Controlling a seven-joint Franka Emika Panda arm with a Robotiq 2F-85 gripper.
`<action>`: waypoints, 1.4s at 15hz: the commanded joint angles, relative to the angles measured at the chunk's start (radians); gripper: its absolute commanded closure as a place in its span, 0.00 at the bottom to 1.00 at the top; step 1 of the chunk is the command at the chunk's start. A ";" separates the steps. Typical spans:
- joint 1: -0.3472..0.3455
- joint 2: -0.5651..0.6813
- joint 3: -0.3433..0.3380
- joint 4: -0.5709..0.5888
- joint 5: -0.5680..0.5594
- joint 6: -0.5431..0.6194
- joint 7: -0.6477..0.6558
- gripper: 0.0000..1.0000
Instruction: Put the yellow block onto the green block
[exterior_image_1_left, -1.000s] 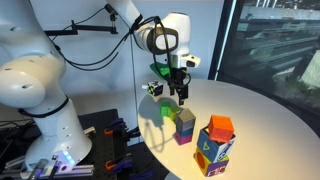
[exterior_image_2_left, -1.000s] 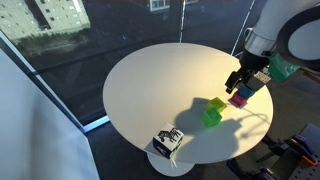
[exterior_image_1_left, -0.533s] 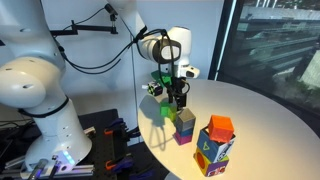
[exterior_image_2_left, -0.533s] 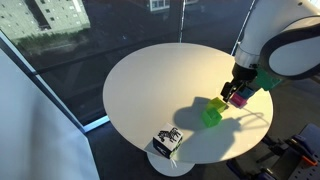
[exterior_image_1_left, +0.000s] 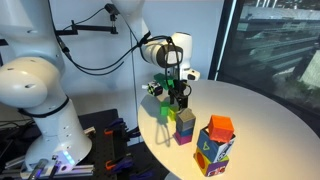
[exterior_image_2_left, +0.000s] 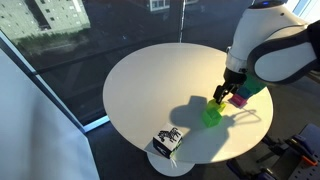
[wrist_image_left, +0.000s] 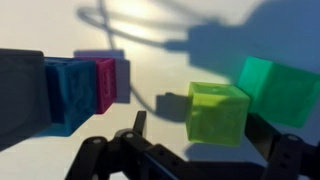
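The yellow block (wrist_image_left: 218, 112) looks yellow-lime in the wrist view and sits on the white table below my open fingers. My gripper (wrist_image_left: 200, 128) is above it, and the fingers are apart from its sides. In an exterior view the gripper (exterior_image_2_left: 222, 96) hangs right over the yellow block (exterior_image_2_left: 219, 102). The green block (exterior_image_2_left: 211, 116) stands close beside it and shows in the wrist view (wrist_image_left: 270, 90) just behind and to the right, in shadow. In an exterior view the gripper (exterior_image_1_left: 176, 100) covers part of the yellow block, and the green block (exterior_image_1_left: 166, 112) shows beside it.
A grey cube on a blue cube on a magenta cube (exterior_image_1_left: 185, 126) stands close by, and shows at the left of the wrist view (wrist_image_left: 100, 85). A stack of orange and blue blocks (exterior_image_1_left: 215, 145) is further along. A black cube with white marks (exterior_image_1_left: 153, 88) sits near the table edge (exterior_image_2_left: 130, 130).
My gripper has come down over the yellow block. The blocks have not moved.
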 joint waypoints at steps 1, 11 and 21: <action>0.019 0.045 -0.012 0.052 -0.024 0.005 0.038 0.00; 0.046 0.098 -0.027 0.099 -0.034 0.015 0.069 0.00; 0.069 0.140 -0.044 0.119 -0.038 0.014 0.082 0.00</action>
